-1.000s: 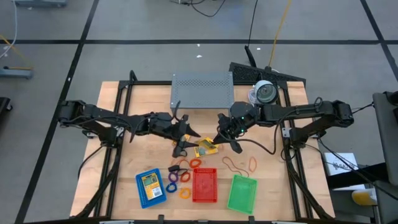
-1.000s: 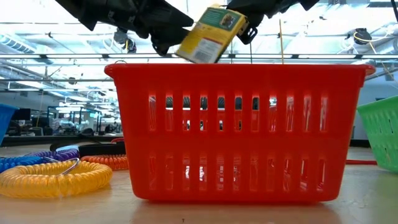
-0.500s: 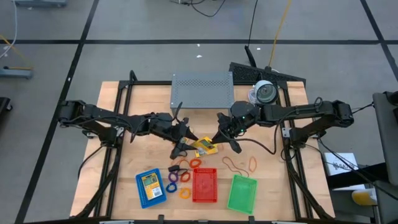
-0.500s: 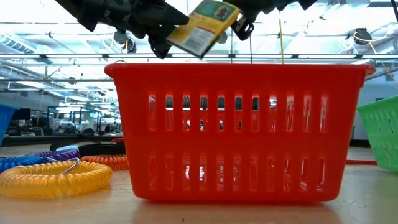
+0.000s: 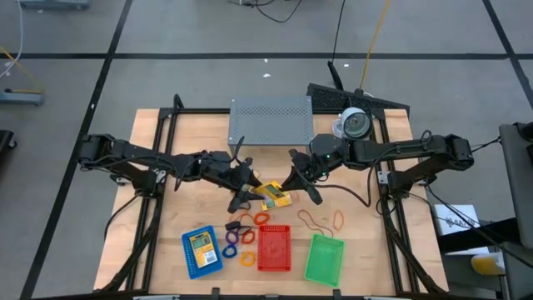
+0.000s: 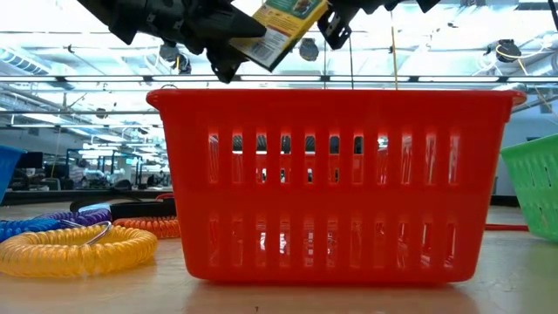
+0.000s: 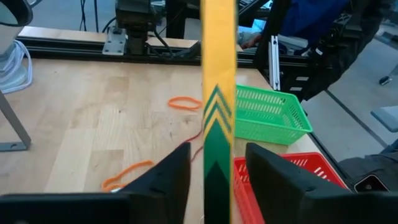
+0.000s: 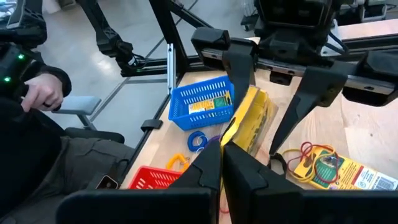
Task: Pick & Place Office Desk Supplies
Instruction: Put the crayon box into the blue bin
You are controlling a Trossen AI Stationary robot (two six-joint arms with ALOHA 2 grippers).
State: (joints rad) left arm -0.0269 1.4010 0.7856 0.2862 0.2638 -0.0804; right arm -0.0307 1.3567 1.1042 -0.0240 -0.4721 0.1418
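Both grippers are meeting over the middle of the table [image 5: 150,125], where a yellow-and-green crayon box [image 5: 268,191] is being held up in the air: the right gripper [image 5: 293,182] is clenched tight on one corner of it, while the left gripper [image 5: 247,186] is straddling it with a finger on each side, though whether those fingers are pressing it I cannot tell. A second crayon box [image 8: 336,168] is lying flat on the wood beneath, and the red mesh tray [image 5: 274,247] is sitting at the near edge between the blue tray [image 5: 201,252] and the green tray [image 5: 324,259]
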